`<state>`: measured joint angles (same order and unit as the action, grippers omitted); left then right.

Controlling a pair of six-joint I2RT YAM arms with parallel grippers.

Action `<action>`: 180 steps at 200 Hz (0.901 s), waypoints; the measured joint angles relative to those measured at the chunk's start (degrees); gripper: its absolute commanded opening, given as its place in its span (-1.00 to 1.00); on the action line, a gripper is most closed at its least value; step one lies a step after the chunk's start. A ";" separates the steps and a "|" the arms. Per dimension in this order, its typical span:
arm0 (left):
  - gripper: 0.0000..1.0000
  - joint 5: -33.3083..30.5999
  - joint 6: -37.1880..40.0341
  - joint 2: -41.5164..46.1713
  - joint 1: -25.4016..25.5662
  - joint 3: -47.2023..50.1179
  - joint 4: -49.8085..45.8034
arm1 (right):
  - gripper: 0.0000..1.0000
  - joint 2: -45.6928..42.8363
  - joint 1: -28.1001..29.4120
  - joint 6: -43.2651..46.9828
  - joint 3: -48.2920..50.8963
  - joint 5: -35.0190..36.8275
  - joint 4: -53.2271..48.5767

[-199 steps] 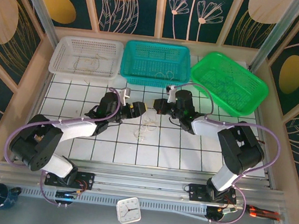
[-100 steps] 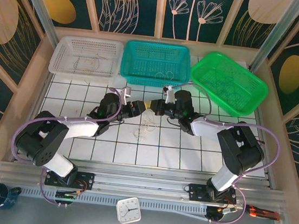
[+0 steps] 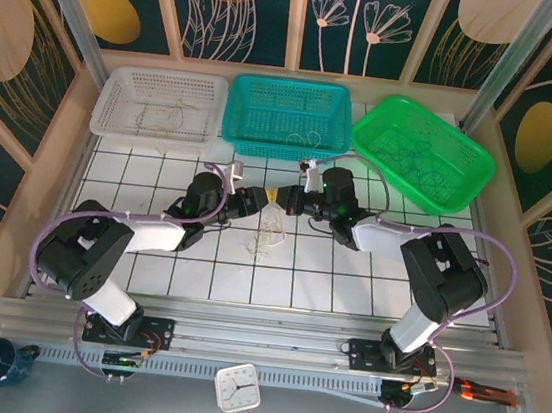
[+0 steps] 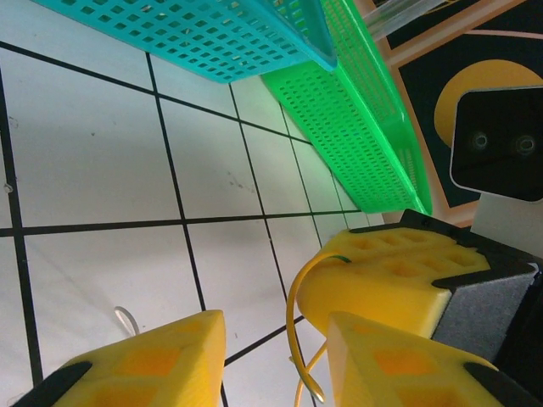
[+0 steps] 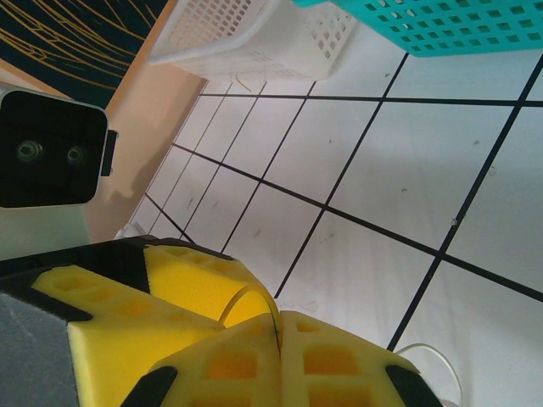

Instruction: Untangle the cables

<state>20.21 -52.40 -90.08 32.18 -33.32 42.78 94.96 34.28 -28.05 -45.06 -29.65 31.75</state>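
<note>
Right claw (image 5: 278, 329) — I am clenching it on a tan-yellow cable (image 5: 246, 298), just in front of the teal basket (image 3: 281, 148). Left claw (image 4: 276, 329) — I am holding it released, alongside.

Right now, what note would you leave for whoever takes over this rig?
Right hand: shut on one tan-yellow cable, held above the table.
Left hand: open, fingers either side of that cable.
Other cables: small tangle on the table close by both hands.
Done: thin wires lie in the white basket, teal basket and green basket.
Left: pull this strand free, then separate the rest.
</note>
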 measured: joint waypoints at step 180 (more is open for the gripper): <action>-1.00 4.94 -7.13 5.51 0.04 0.70 3.58 | -0.70 0.00 0.39 1.07 1.75 -0.68 3.74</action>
<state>25.15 -59.53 -84.58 32.23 -32.62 46.37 94.96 34.68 -26.98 -43.31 -30.33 35.48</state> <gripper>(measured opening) 0.043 0.053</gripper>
